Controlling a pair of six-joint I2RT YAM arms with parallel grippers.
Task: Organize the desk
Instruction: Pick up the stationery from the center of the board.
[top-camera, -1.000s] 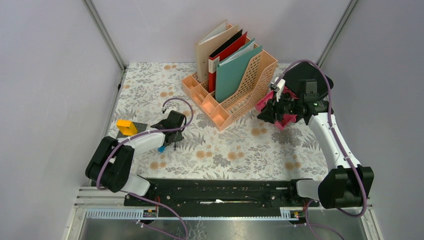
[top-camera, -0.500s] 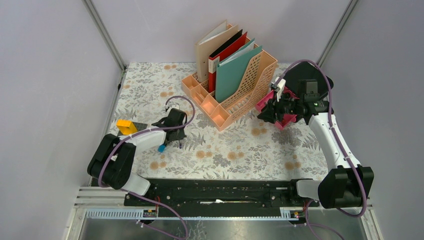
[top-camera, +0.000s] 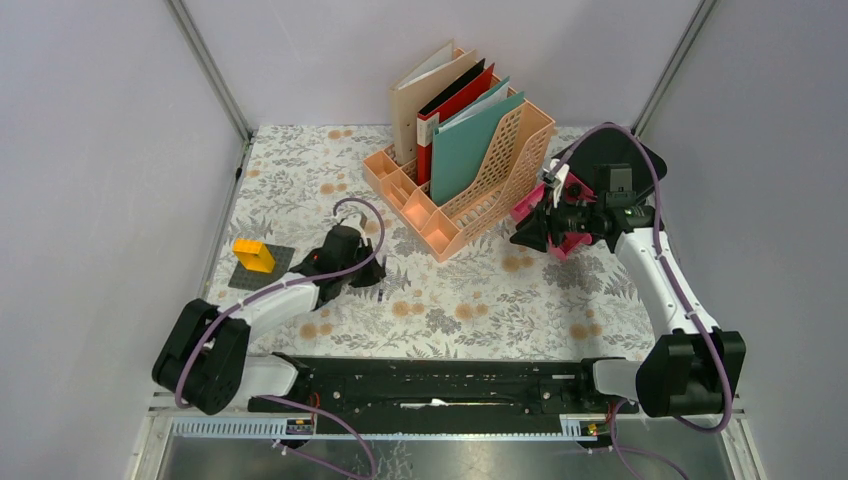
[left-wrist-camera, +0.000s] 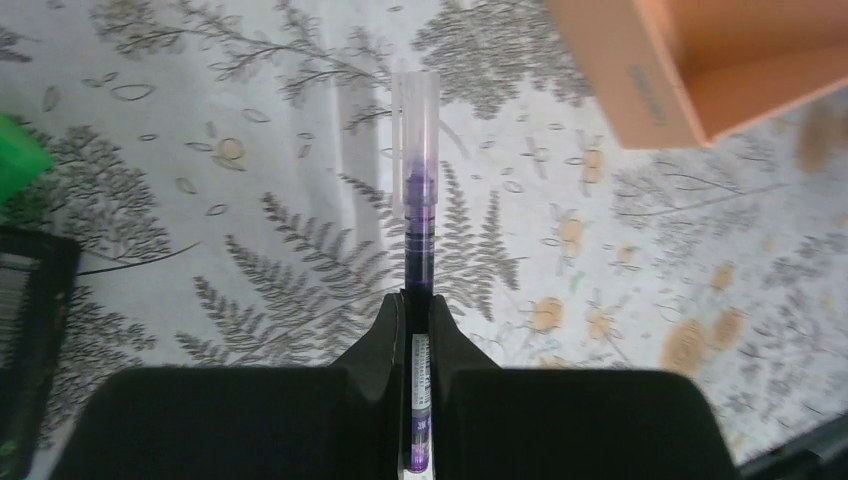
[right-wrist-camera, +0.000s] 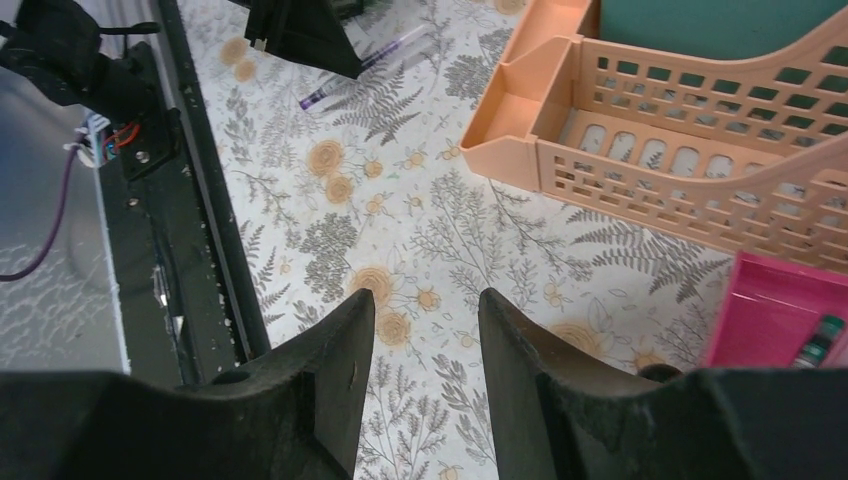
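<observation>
The desk (top-camera: 480, 300) is a tabletop under a whitish cloth with grey leaves and orange flowers. My left gripper (top-camera: 348, 262) is left of centre, shut on a purple pen with a clear cap (left-wrist-camera: 419, 170). The pen sticks out past the fingertips (left-wrist-camera: 385, 320) and points toward the peach file rack (top-camera: 470, 170). The pen also shows in the right wrist view (right-wrist-camera: 365, 68). My right gripper (top-camera: 527, 233) hovers just right of the rack's front corner, open and empty, with cloth showing between its fingers (right-wrist-camera: 345, 340).
The rack holds several folders and has small front compartments (right-wrist-camera: 510, 90). A pink tray (right-wrist-camera: 770, 310) lies beside it under my right wrist. A yellow block (top-camera: 253, 255) sits on a dark plate at the left. A black flat object (top-camera: 610, 155) lies at the back right.
My left gripper has moved right and forward with the pen, away from the yellow block and toward the rack. My right gripper has barely moved.
</observation>
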